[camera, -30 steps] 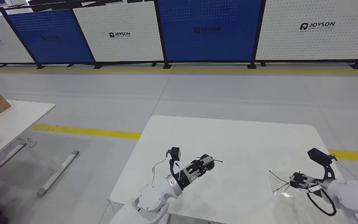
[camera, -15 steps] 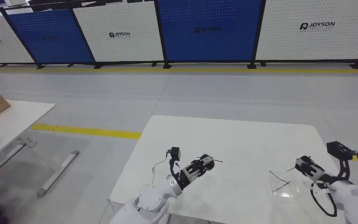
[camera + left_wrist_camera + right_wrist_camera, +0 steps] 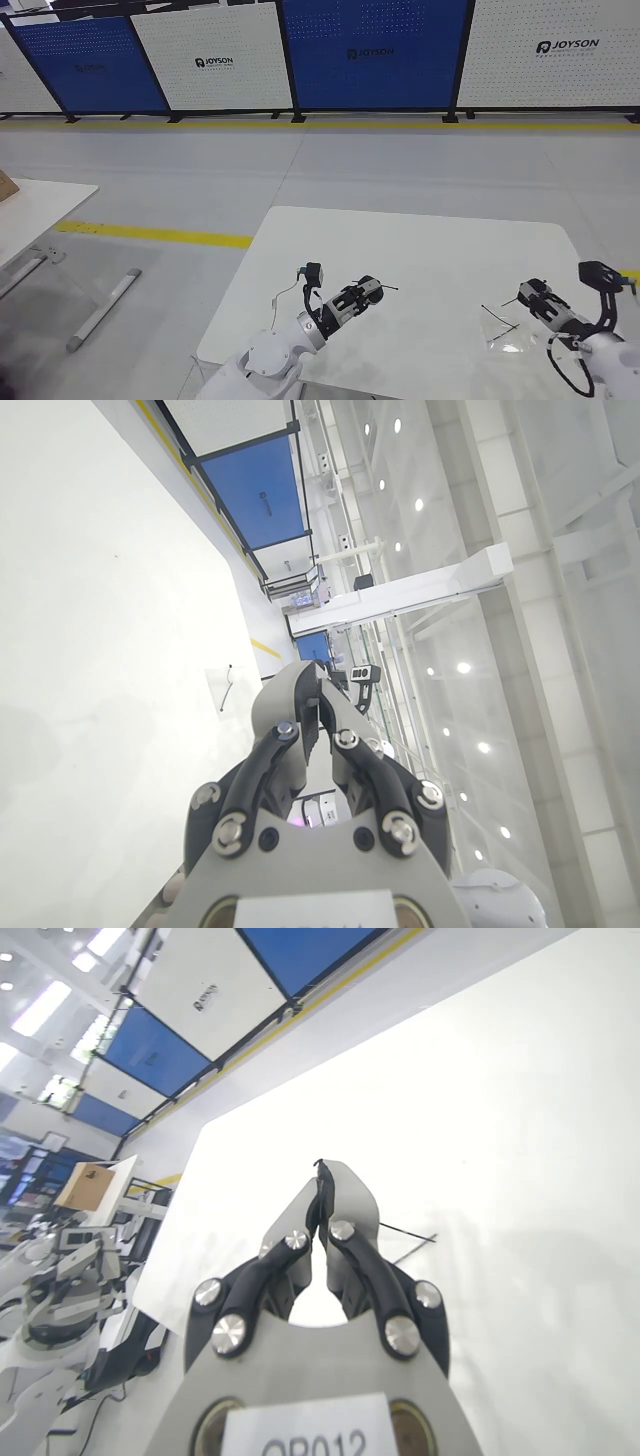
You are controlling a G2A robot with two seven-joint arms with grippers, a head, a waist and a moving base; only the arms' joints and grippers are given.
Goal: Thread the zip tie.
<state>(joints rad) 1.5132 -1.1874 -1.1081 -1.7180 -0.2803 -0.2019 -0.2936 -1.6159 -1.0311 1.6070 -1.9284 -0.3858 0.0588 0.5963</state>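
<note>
Status: pick looks done, threading not started. Right gripper (image 3: 320,1178) is held above the surface (image 3: 430,250) near its right edge, fingers pinched fully together on a zip tie (image 3: 319,1164). Only the thin black tip pokes out past the pads. Left gripper (image 3: 313,674) sits over the front-middle of the surface, fingers also closed tight, with a thin black strip (image 3: 386,287) sticking out toward the right arm. It reads as a second tie, but I can't confirm that from the wrist cam. The grippers are well apart, so nothing is lined up yet. A clear bag (image 3: 506,338) lies flat just beside the right gripper with spare ties (image 3: 497,320) on or in it, can't tell which. Next move, my read: bring both grippers to the middle, point a free tip at the head slot, feed straight. The tie is thin and floppy with short stick-out, so alignment margin is small and it may need a regrip. Writing: the pegboard panels (image 3: 380,55) behind each carry a small printed logo. A white sticker (image 3: 310,1428) on the right wrist housing has a printed code, cropped at the edge. The matching sticker (image 3: 315,910) on the left isn't legible.
</note>
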